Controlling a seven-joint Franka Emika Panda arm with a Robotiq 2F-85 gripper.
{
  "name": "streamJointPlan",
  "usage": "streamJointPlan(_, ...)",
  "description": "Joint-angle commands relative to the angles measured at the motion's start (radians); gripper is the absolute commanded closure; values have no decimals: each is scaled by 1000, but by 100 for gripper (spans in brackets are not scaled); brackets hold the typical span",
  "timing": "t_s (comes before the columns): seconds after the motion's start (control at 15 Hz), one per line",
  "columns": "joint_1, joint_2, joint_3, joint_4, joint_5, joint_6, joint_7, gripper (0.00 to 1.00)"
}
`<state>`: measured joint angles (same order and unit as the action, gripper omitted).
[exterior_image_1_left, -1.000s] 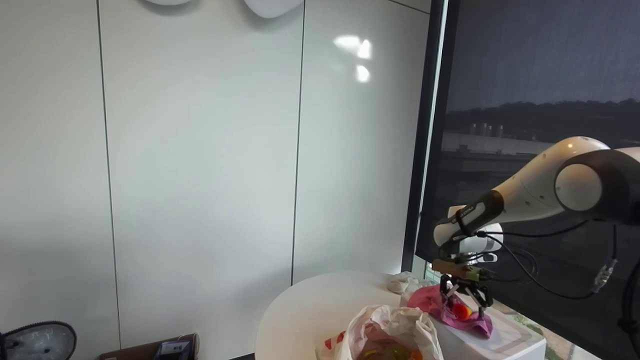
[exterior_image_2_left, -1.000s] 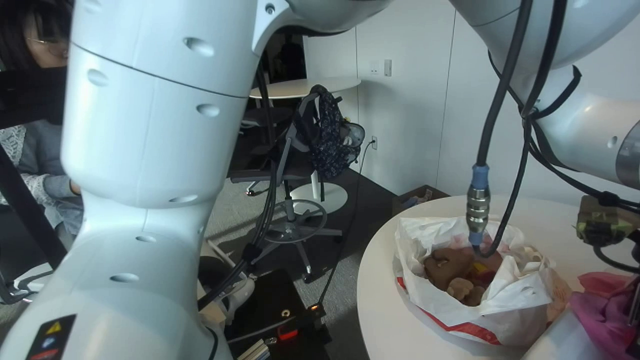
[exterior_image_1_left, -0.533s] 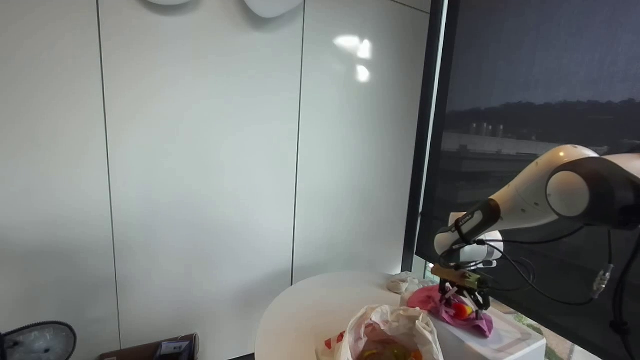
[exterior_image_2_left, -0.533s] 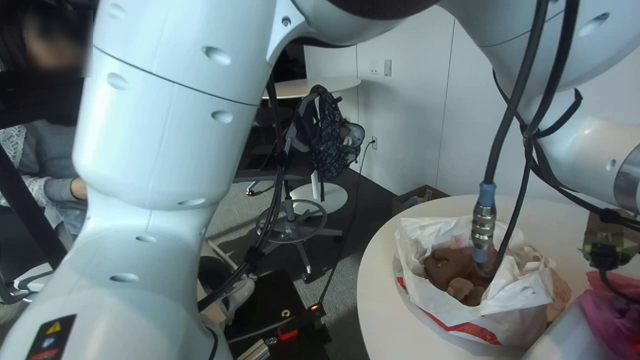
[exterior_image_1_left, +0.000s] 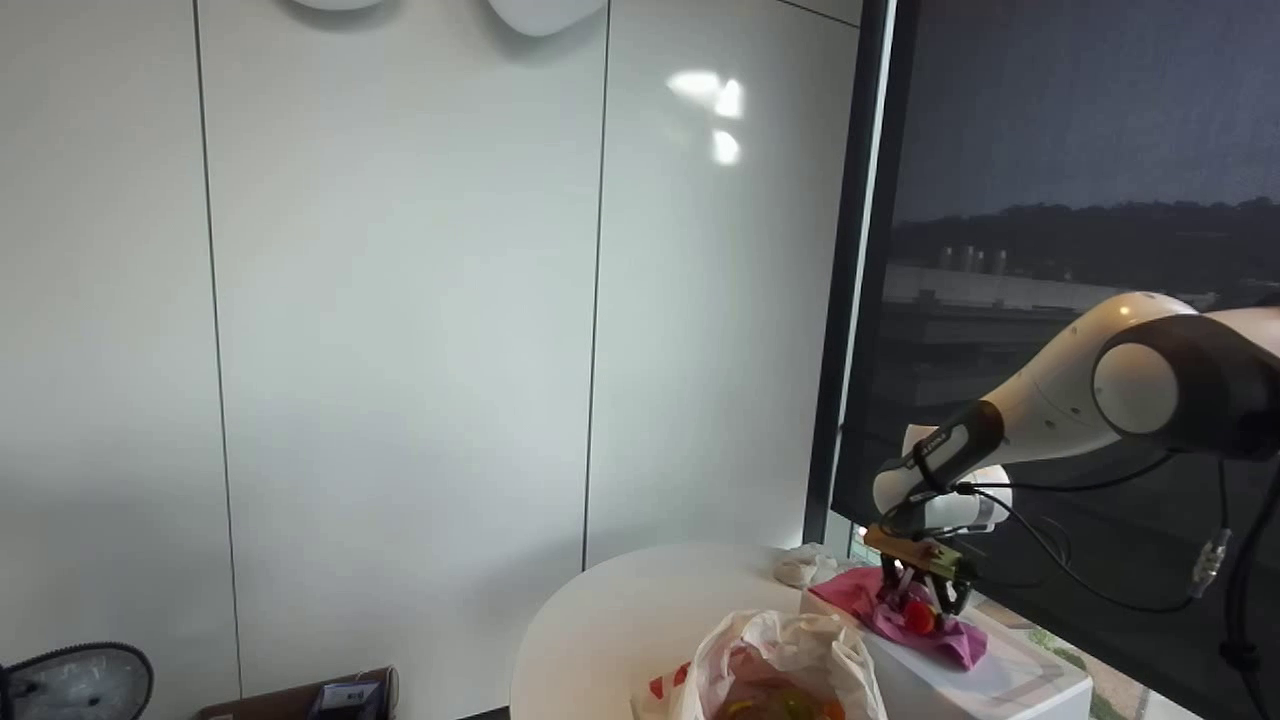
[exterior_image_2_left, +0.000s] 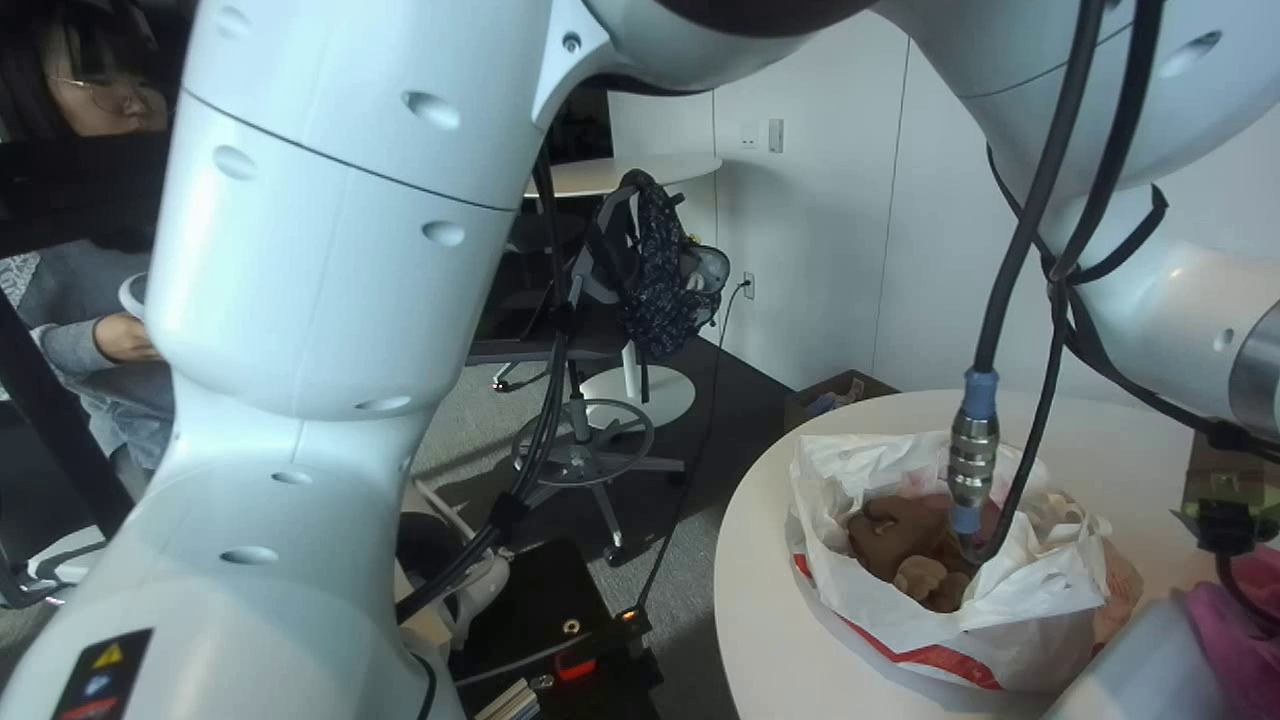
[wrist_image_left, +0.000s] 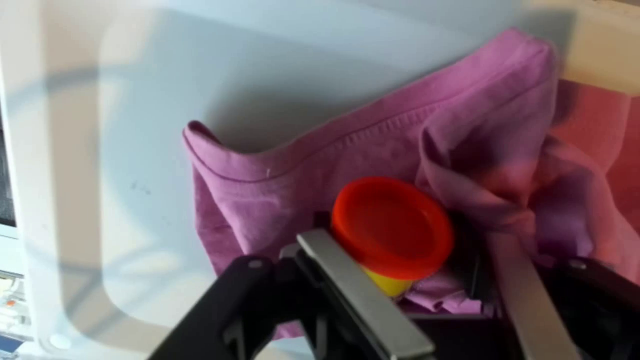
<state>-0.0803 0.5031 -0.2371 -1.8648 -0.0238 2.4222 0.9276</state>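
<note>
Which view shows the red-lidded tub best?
The wrist view: the red-lidded tub looks largest there, its red top and some yellow showing. In an exterior view it is a small red patch; in an exterior view I see pink cloth but no tub.

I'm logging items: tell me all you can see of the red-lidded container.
The red-lidded container looks plastic: a round, rimmed red lid, nearly face-on in the wrist view, sits on a partly hidden yellow body. It rests on the pink cloth, between the jaws of the hand; whether both touch it is unclear.
</note>
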Motion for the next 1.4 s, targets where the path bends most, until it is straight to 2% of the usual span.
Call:
streamJointPlan(0.0, 12, -85, -12, -55, -9, -28, -16, 71)
streamJointPlan(0.27, 11, -125, -10, -58, -15, -104, -13, 72)
streamJointPlan(0.53, 5, -105, -5, -30, -15, -186, -2, 72)
streamJointPlan(0.6, 2, -93, -3, -23, -13, -205, -6, 46)
streamJointPlan(0.67, -1, -80, 0, -18, -7, -210, -9, 37)
streamJointPlan(0.73, -2, -70, 0, -16, -4, -215, -4, 36)
streamJointPlan(0.87, -3, -52, 2, -14, -1, -219, -8, 14)
streamJointPlan(1.07, -1, -45, 1, -15, -3, -228, -12, 4)
streamJointPlan(1.33, 4, -53, 4, -21, -3, -226, -13, 14)
